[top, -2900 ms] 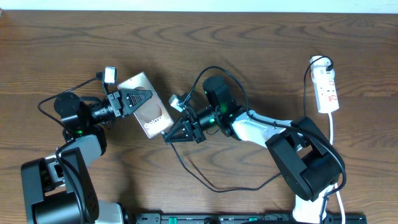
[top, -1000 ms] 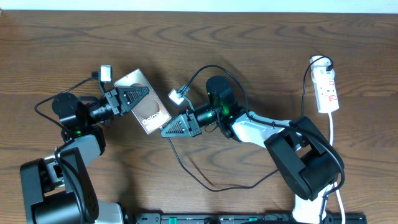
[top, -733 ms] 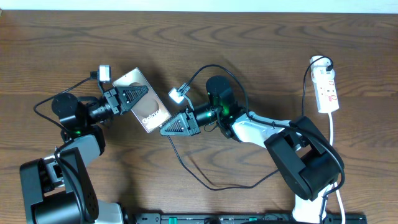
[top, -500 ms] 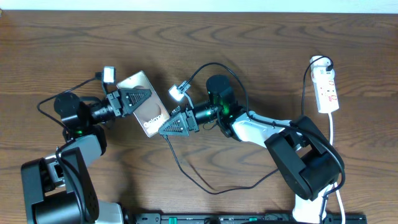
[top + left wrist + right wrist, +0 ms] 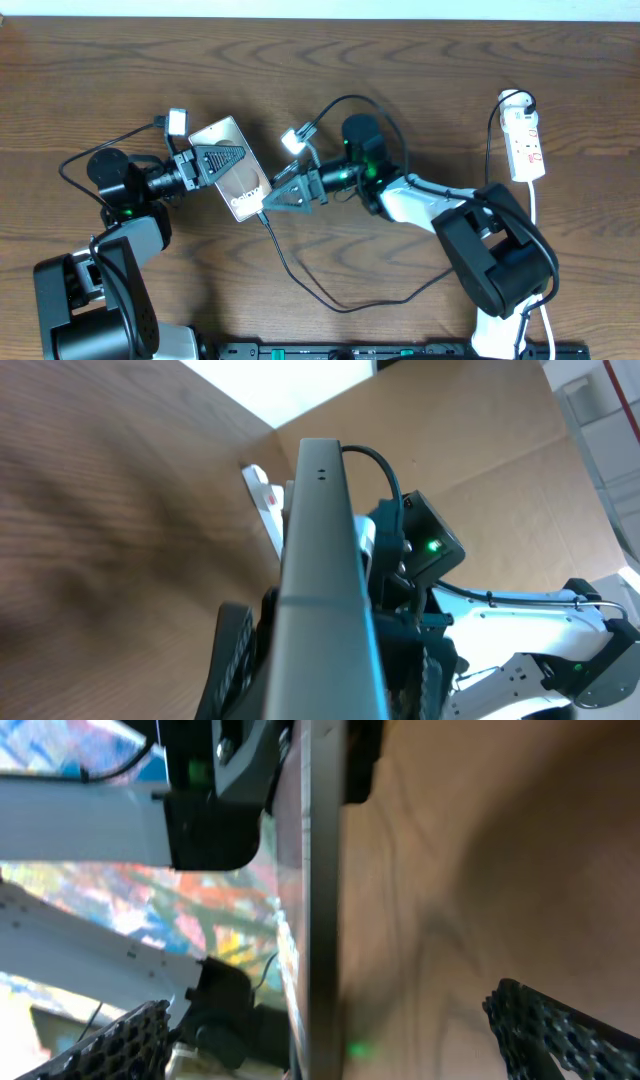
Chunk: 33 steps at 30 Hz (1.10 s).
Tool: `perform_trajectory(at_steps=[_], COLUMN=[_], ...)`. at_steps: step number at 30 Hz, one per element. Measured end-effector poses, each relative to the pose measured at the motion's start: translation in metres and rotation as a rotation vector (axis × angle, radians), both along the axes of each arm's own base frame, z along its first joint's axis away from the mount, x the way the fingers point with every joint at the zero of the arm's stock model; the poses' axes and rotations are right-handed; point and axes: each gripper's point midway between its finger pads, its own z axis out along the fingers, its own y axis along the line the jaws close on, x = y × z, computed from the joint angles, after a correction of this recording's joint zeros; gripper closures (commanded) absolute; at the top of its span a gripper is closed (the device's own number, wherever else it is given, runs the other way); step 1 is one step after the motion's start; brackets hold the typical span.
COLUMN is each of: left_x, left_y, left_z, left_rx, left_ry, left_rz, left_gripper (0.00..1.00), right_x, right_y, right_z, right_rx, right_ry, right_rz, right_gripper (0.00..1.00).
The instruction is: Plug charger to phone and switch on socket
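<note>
The left gripper (image 5: 225, 160) is clamped on the phone (image 5: 250, 188), just left of frame centre. The right gripper (image 5: 280, 195) has its 2 fingers apart at the phone's lower right edge, where the charger cable (image 5: 345, 308) ends; the socket (image 5: 525, 140) lies far upper right.

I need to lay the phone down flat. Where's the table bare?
Bare wood runs along the far edge of the table, and between the right arm and the power strip. It is crowded mid-table, where the phone, left tool, right tool and cable meet.
</note>
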Motion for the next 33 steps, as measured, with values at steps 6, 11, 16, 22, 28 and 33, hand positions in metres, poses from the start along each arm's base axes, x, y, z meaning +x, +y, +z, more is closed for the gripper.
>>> perform_trajectory(at_steps=[6, 11, 16, 22, 28, 33], left_x=[0.013, 0.014, 0.000, -0.022, -0.027, -0.028], left_y=[0.028, 0.055, 0.066, 0.085, 0.089, 0.091], left_z=[-0.026, -0.077, -0.130, -0.181, -0.187, -0.188], left_rx=[-0.047, -0.065, 0.049, 0.248, 0.281, 0.291], left_ry=[0.178, 0.436, 0.621, 0.807, 0.849, 0.856], left_rz=[0.138, 0.304, 0.432, 0.572, 0.596, 0.602], left_gripper=[0.93, 0.93, 0.93, 0.93, 0.93, 0.93], right_x=[0.032, 0.047, 0.047, 0.046, 0.046, 0.045], right_y=[-0.022, -0.034, -0.036, -0.037, -0.037, -0.037], right_z=[-0.001, -0.004, -0.009, -0.013, -0.014, -0.015], right_rx=[-0.007, -0.017, -0.035, -0.048, -0.049, -0.055], right_ry=[-0.002, 0.010, 0.030, 0.036, 0.031, 0.039], right_rz=[-0.102, -0.150, -0.154, -0.153, -0.152, -0.151], right_gripper=[0.01, 0.01, 0.01, 0.01, 0.01, 0.01])
